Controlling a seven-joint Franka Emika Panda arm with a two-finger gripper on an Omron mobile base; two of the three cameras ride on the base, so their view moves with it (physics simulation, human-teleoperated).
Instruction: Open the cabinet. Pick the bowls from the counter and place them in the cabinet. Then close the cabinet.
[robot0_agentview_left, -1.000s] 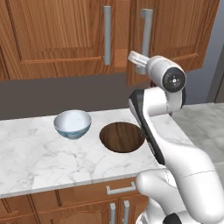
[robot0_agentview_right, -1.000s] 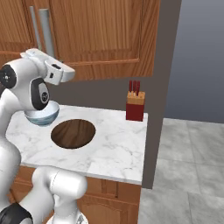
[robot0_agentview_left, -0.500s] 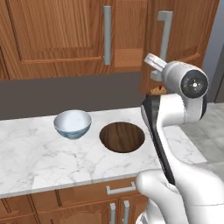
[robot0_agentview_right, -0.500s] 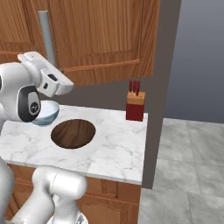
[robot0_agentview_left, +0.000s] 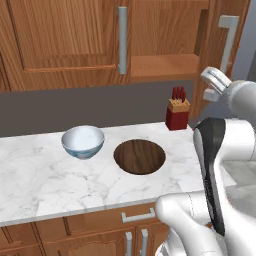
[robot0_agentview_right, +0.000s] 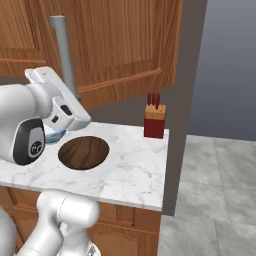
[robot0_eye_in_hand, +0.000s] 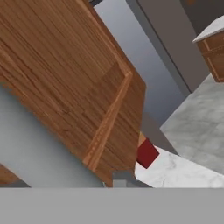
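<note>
Step in hand: swinging the right door (robot0_agentview_left: 220, 75) of the cabinet (robot0_agentview_left: 65, 45) open by its handle (robot0_agentview_right: 62, 55). The gripper (robot0_agentview_right: 75, 102) sits at that handle's lower end, fingers clamped on it (contact hidden in the hand view). Pull on the door's arc, wrist turning with it. Both bowls rest below the cabinet: white bowl (robot0_agentview_left: 83, 142), brown bowl (robot0_agentview_left: 139, 156), knife block (robot0_agentview_left: 176, 111) behind. No writing readable.

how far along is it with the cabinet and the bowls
Early. The cabinet's right door stands swung out, with a bare shelf visible inside; the left door is shut. In hand: the gripper is up at that door's grey handle; whether it grips it I cannot tell. Left: the white bowl and the wooden bowl both sit on the counter, then closing.
</note>
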